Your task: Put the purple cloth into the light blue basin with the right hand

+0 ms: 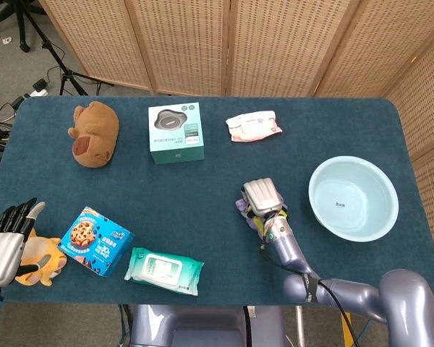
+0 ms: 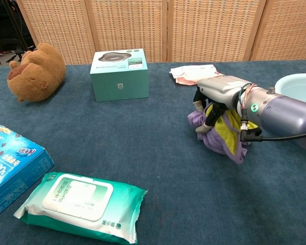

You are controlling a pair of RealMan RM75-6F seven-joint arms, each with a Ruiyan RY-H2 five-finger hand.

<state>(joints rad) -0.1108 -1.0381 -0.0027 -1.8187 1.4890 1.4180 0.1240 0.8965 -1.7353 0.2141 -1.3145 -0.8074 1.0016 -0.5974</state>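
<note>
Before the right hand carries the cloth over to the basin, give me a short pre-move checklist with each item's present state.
1. Right hand grips the purple cloth: ok, fingers curl around it.
2. Cloth fully clear of the table: cannot tell, its lower folds hang near the surface.
3. Light blue basin ready to receive: ok, nothing visible inside.
4. Path from cloth to basin: ok, bare table between them in the head view.
5. Pink packet out of the way: ok, it lies farther back.
6. Left hand clear: ok, at the far edge beside the orange toy.

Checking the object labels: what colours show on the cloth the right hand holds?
Purple with a yellow patch; the cloth, gripped by the right hand, shows best in the chest view.
</note>
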